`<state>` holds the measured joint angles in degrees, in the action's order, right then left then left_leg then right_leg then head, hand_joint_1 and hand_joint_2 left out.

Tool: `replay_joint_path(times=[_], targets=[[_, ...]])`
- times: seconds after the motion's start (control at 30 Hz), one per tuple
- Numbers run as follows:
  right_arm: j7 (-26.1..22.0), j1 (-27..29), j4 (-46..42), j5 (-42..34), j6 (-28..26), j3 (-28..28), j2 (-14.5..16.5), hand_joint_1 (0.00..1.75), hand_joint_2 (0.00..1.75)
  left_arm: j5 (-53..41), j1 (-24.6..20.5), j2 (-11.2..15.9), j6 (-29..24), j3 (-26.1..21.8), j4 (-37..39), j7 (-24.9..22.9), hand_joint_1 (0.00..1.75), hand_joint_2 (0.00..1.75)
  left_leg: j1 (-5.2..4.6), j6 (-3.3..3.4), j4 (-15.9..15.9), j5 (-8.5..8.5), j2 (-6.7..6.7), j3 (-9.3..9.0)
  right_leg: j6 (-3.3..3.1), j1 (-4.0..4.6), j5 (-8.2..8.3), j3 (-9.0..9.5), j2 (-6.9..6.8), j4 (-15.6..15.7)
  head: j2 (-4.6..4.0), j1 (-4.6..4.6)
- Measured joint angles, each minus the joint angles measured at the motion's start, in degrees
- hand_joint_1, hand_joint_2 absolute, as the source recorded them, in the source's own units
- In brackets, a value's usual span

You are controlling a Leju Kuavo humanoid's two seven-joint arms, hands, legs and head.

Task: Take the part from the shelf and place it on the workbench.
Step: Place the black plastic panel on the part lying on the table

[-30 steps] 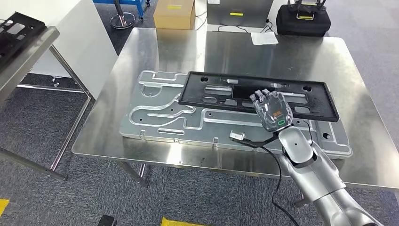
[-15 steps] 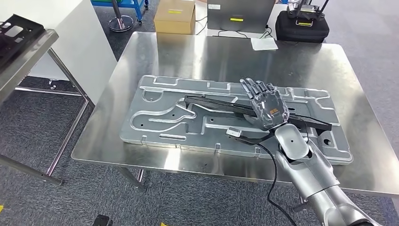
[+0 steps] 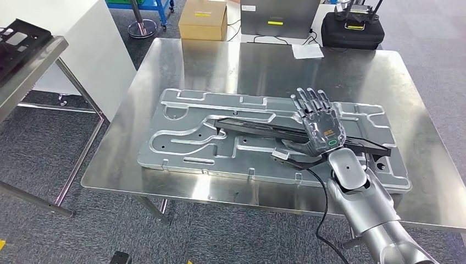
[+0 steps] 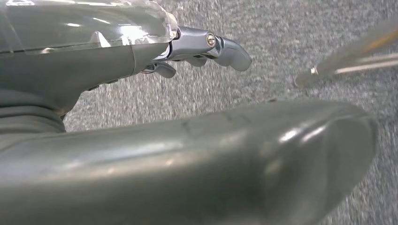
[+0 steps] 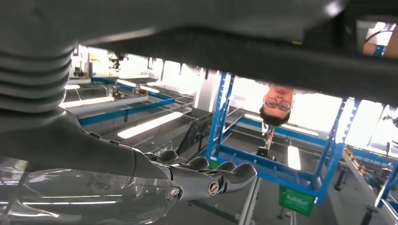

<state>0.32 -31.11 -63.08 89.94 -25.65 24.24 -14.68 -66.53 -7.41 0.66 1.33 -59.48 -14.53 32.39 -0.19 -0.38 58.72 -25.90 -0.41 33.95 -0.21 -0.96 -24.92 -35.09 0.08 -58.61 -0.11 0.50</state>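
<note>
The steel workbench [image 3: 181, 60] carries a big grey metal plate [image 3: 181, 137] with raised channels, lying flat and taking up most of the middle of the top. On that plate, tipped up on its long edge, stands the black part [image 3: 258, 127], a long flat frame seen nearly edge-on, running across the plate's right half and reaching almost to the plate's right end. The robot's right hand [image 3: 320, 125] stands over the part's middle, palm turned away from the camera, fingers [image 3: 309, 102] straight and fanned apart, pointing toward the far edge of the workbench; whether its thumb still touches the part, I cannot tell, because the hand hides that spot. From the right wrist the fingers [image 5: 220, 176] look gently curved and side by side, with nothing between them, and a person's face appears upside down beyond. The left hand [image 4: 141, 51] hangs low over grey carpet, its fingertips [image 4: 225, 49] curled a little and empty. Beyond the workbench's far edge sit a cardboard box [image 3: 203, 19] and a black case [image 3: 351, 27], and a sheet of paper [image 3: 308, 50] lies near that edge.
</note>
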Motion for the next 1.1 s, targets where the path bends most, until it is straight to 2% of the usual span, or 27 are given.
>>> replay_joint_path(times=[0.07, 0.13, 0.17, 0.2, 0.23, 0.3, 0.37, 0.47, 0.5, 0.57, 0.63, 0.67, 0.7, 0.73, 0.8, 0.87, 0.93, 1.0, 1.03, 1.1], targets=[[-0.1, 0.0, 0.0, 0.0, 0.0, -0.4, 0.2, 0.0, 0.0, 0.0, 0.0, 0.0, 0.2, 0.0, 0.0, 0.0, 0.0, 0.0, 0.23, -0.66, 4.7, -2.94, 0.06, 2.05, -0.44, -0.16, 0.13, 0.14, -0.11, 0.2, 0.0, 0.05], [-0.3, 0.1, 0.2, -0.1, 0.2, -0.8, 0.4, 0.0, 0.0, 0.1, 0.0, 0.1, 0.4, 0.0, 0.0, 0.1, 0.0, 0.0, 0.46, -1.09, 12.0, -6.31, 0.07, 5.39, -0.64, -0.12, 0.08, 0.1, -0.16, 0.2, 0.0, 0.07], [-0.5, 0.1, 0.4, -0.4, 0.6, -1.0, 0.5, 0.0, 0.0, 0.1, 0.1, 0.1, 0.4, 0.0, 0.0, 0.1, 0.0, 0.0, 0.54, -1.19, 14.3, -6.83, 0.08, 6.48, -0.67, -0.12, 0.04, 0.08, -0.17, 0.1, 0.0, 0.07], [-0.6, 0.2, 0.6, -1.0, 1.4, -1.3, 0.7, 0.0, 0.0, 0.2, 0.1, 0.1, 0.5, 0.0, 0.0, 0.1, 0.0, 0.0, 0.64, -1.23, 14.6, -6.28, 0.08, 6.64, -0.66, -0.14, 0.01, 0.07, -0.15, 0.0, 0.0, 0.07], [-0.7, 0.2, 0.8, -2.1, 2.6, -1.8, 1.0, 0.0, 0.0, 0.3, 0.1, 0.1, 0.5, 0.0, 0.0, 0.1, 0.0, 0.0, 0.73, -1.21, 12.7, -4.74, 0.08, 5.74, -0.6, -0.17, -0.04, 0.09, -0.11, 0.0, 0.0, 0.07], [-0.9, 0.2, 1.3, -5.9, 5.6, -3.4, 1.9, 0.0, 0.0, 0.5, 0.0, 0.1, 0.5, 0.0, 0.0, 0.1, 0.0, 0.0, 0.82, -0.96, 5.0, -1.13, 0.08, 2.0, -0.32, -0.14, -0.17, 0.17, -0.03, -0.2, 0.0, 0.07], [-1.1, 0.3, 2.0, -9.6, 8.0, -5.2, 2.9, 0.0, 0.0, 0.5, -0.3, 0.1, 0.6, 0.0, 0.0, 0.1, 0.0, 0.0, 0.64, -0.52, 0.1, 0.33, 0.02, -0.3, 0.28, -0.01, -0.15, 0.14, 0.06, -0.2, 0.0, 0.02], [-1.4, 0.8, 3.4, -11.5, 9.1, -7.0, 3.9, 0.0, 0.0, 0.5, -0.3, 0.1, 0.7, 0.0, 0.0, 0.1, 0.0, 0.0, 0.51, 0.48, -0.8, 0.63, 0.01, -0.46, 1.37, -0.01, 0.06, 0.14, 0.11, 0.1, 0.0, -0.02], [-1.5, 1.1, 3.8, -11.6, 9.2, -7.3, 4.1, 0.0, 0.0, 0.5, -0.4, 0.1, 0.7, 0.0, 0.0, 0.1, 0.0, 0.0, 0.59, 0.93, -1.1, 0.85, 0.05, -0.52, 1.65, -0.07, -0.38, -0.04, 0.09, -0.4, 0.0, -0.04], [-1.7, 1.5, 4.7, -11.6, 9.1, -7.8, 4.5, 0.0, 0.0, 0.5, -0.6, 0.1, 0.7, 0.0, 0.0, 0.1, 0.0, 0.0, 0.7, 1.63, -1.5, 1.25, 0.13, -0.57, 2.0, -0.2, -3.16, -1.88, 0.06, -4.6, 0.0, -0.06], [-1.7, 2.0, 5.6, -11.7, 9.0, -8.0, 4.9, 0.0, 0.0, 0.5, -0.7, 0.1, 0.7, 0.0, 0.0, 0.1, 0.0, 0.0, 0.53, 1.89, -1.5, 1.31, 0.15, -0.47, 2.17, -0.19, -6.82, -5.31, 0.04, -12.1, 0.0, -0.05], [-1.7, 2.4, 6.0, -11.7, 9.0, -8.1, 5.0, 0.0, 0.0, 0.5, -0.7, 0.1, 0.7, 0.0, 0.0, 0.1, 0.0, 0.0, 0.45, 1.93, -1.4, 1.3, 0.14, -0.45, 2.21, -0.2, -7.63, -6.59, 0.04, -14.9, 0.0, -0.05], [-1.7, 2.9, 6.4, -11.7, 8.9, -8.2, 5.2, 0.0, 0.0, 0.5, -0.6, 0.1, 0.7, 0.0, 0.0, 0.1, 0.0, 0.0, 0.39, 1.95, -1.4, 1.29, 0.12, -0.44, 2.19, -0.21, -7.39, -6.99, 0.03, -15.8, 0.0, -0.05], [-1.7, 3.2, 6.8, -11.7, 8.9, -8.2, 5.4, 0.0, 0.0, 0.5, -0.6, 0.1, 0.7, 0.0, 0.0, 0.1, 0.0, 0.0, 0.33, 1.94, -1.3, 1.25, 0.09, -0.44, 2.08, -0.2, -6.11, -6.26, 0.02, -14.3, 0.0, -0.06], [-1.8, 3.5, 7.1, -11.7, 8.7, -8.4, 5.7, 0.0, 0.0, 0.5, -0.7, 0.1, 0.8, 0.0, 0.0, 0.1, 0.0, 0.0, 0.2, 1.78, -1.0, 1.12, 0.06, -0.41, 1.54, -0.07, -2.59, -2.52, 0.01, -6.9, 0.0, -0.05], [-1.9, 3.6, 7.2, -11.7, 8.4, -8.5, 6.0, 0.0, 0.0, 0.6, -0.8, 0.1, 0.8, 0.0, 0.0, 0.1, 0.0, 0.0, -0.01, 1.41, -0.7, 0.92, 0.06, -0.26, 1.0, 0.29, -0.8, 0.28, -0.05, -1.1, 0.0, -0.02], [-2.0, 3.7, 7.2, -11.7, 8.2, -8.5, 6.3, 0.0, 0.0, 0.6, -0.9, 0.0, 0.8, 0.0, 0.0, 0.1, 0.0, 0.0, -0.08, 0.96, -0.7, 0.9, 0.06, -0.17, 0.65, 0.58, -0.64, 0.66, -0.09, -0.1, 0.0, 0.01], [-2.1, 3.8, 7.2, -11.6, 8.2, -8.5, 6.6, 0.0, 0.0, 0.6, -0.9, 0.1, 0.8, 0.0, 0.0, 0.1, 0.0, 0.0, -0.04, 0.41, -0.3, 0.45, 0.08, -0.01, 0.07, 0.27, -0.36, 0.82, -0.19, 0.3, 0.0, 0.02], [-2.1, 3.9, 7.3, -11.6, 8.1, -8.5, 6.8, 0.0, 0.0, 0.6, -0.9, 0.0, 0.8, 0.0, 0.0, 0.1, 0.0, 0.0, 0.01, 0.11, 1.0, -0.52, 0.08, 0.51, -0.26, 0.08, -0.21, 0.92, -0.26, 0.5, 0.0, 0.08], [-2.1, 4.0, 7.3, -11.6, 8.1, -8.6, 7.2, 0.0, 0.0, 0.6, -0.9, 0.0, 0.8, 0.0, 0.0, 0.1, 0.0, 0.0, 0.26, -0.46, 7.0, -4.0, 0.09, 3.08, -0.65, -0.1, -0.07, 0.99, -0.36, 0.8, 0.0, 0.18]])
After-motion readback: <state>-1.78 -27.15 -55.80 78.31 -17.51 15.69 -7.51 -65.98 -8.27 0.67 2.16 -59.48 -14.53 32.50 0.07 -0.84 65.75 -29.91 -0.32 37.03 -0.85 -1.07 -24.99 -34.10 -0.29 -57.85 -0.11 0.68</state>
